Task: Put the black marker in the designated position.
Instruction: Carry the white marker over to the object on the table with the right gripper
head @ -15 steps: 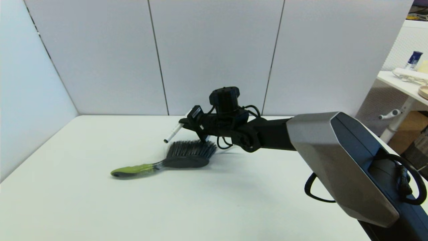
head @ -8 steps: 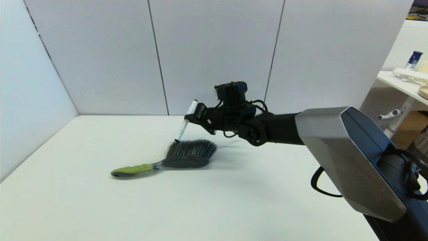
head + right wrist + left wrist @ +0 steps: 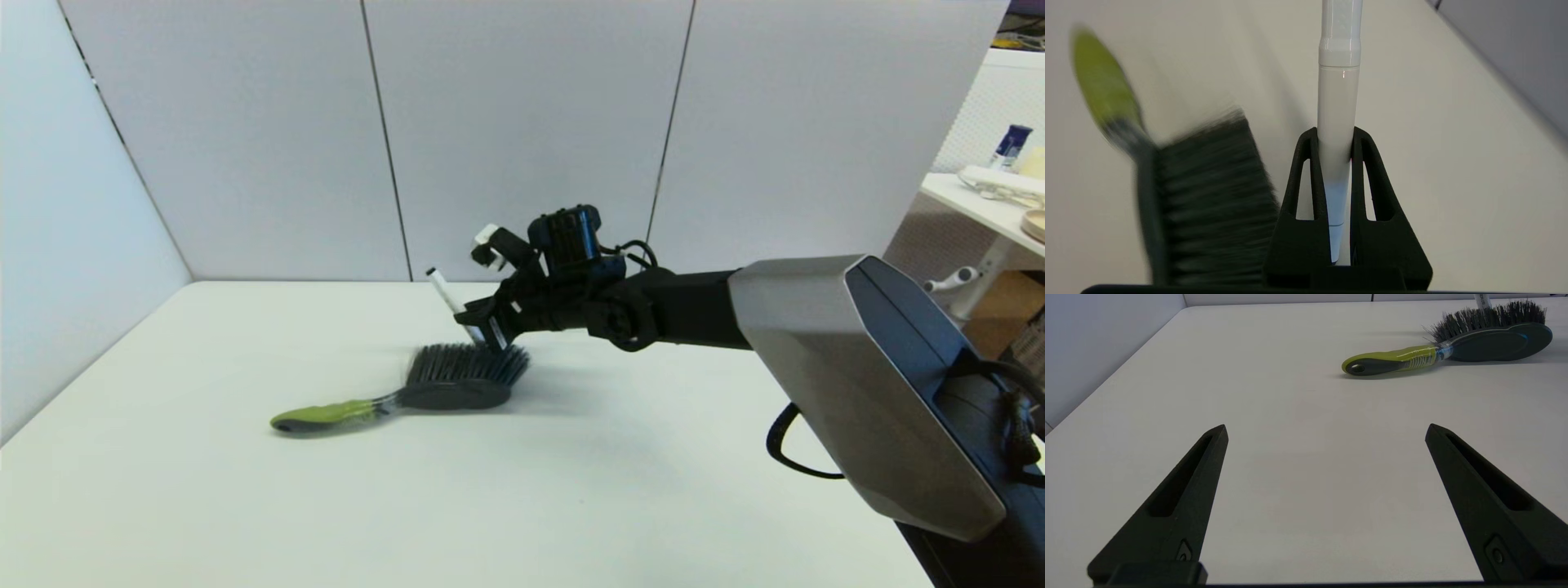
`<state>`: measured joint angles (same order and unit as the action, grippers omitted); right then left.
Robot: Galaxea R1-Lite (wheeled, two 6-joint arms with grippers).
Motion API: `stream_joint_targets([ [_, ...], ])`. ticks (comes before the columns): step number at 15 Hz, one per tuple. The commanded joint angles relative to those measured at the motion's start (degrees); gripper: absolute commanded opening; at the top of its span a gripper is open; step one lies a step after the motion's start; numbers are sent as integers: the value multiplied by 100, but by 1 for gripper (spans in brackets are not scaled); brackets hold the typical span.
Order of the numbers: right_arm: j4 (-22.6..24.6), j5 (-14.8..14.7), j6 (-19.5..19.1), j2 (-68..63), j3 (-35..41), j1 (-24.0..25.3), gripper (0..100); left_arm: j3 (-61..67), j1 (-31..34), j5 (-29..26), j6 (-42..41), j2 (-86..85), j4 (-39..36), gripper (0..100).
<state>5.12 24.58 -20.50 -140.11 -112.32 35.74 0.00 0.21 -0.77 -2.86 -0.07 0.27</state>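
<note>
My right gripper point(image 3: 483, 325) is shut on the black marker point(image 3: 447, 296), a slim white barrel with a small black tip. It hovers just behind the brush's bristles, and the marker's free end slants up and to the left toward the back wall. In the right wrist view the marker point(image 3: 1339, 102) stands pinched between the two fingers point(image 3: 1310, 171). The designated position carries no mark; it is the plain off-white tabletop strip point(image 3: 310, 306) along the grey wall panels. My left gripper point(image 3: 1325, 430) is open over bare table, out of the head view.
A green-handled brush point(image 3: 453, 382) with black bristles lies on the table under the right gripper; it also shows as the brush point(image 3: 1486, 332) and the brush point(image 3: 1208, 204). Grey wall panels point(image 3: 522, 139) close the back and left. A side desk point(image 3: 992, 204) stands at the far right.
The right wrist has rolled. The marker's free end pointed down-left, then down onto the bristles, and now points up-left. The gripper sits lower, closer to the brush. The brush has not moved.
</note>
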Motion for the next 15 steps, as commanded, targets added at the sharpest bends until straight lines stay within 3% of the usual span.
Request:
stream_joint_targets([
  [1, -20, -480, -2423, 18, -9, -23, 0, 0, 6, -2, -4, 7, 0, 100],
  [4, -37, -1148, -3636, 1, 0, -32, 0, 0, 6, -2, -4, 7, 0, 100],
  [9, -81, -1438, -3865, -43, -9, -23, 0, 0, 6, -2, -4, 7, 0, 100],
  [12, -20, -1412, -4357, -140, -9, 20, 0, 0, 6, -2, -4, 7, 0, 100],
  [15, 7, -1412, -4559, -192, -18, 47, 0, 0, -3, -2, -4, 7, 0, 100],
])
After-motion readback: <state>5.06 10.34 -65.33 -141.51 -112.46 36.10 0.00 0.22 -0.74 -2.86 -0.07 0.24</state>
